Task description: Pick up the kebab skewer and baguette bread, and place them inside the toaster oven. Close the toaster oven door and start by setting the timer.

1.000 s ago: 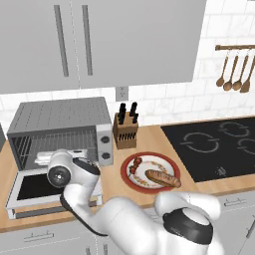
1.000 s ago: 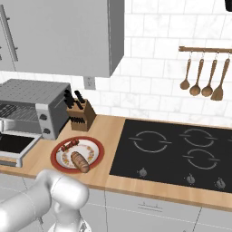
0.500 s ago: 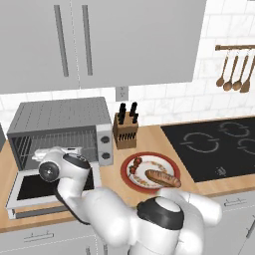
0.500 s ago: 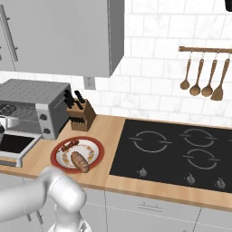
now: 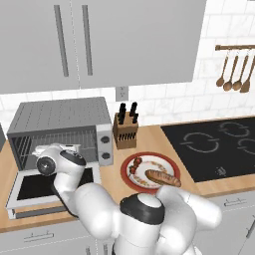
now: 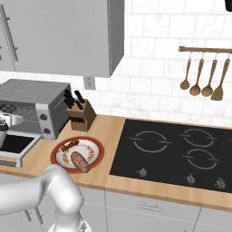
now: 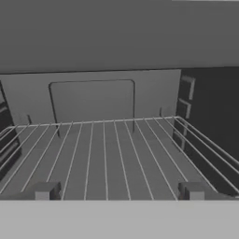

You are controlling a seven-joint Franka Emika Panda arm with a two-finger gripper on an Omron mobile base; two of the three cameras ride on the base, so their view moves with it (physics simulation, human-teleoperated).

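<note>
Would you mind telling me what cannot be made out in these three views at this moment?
- Toaster oven knob settings: too small in both base views.
- Toaster oven door: partly hidden by the arm in the left base view, cut by the edge in the right.
- Kebab skewer chunks: too small to count.
- Gripper: fingertips barely visible, hand view.

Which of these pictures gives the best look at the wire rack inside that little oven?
The hand view: the wire rack spreads across it, every bar clear back to the rear wall, with nothing lying on it. The left base view shows part of the rack behind the arm. The right base view catches a sliver at its left edge.
</note>
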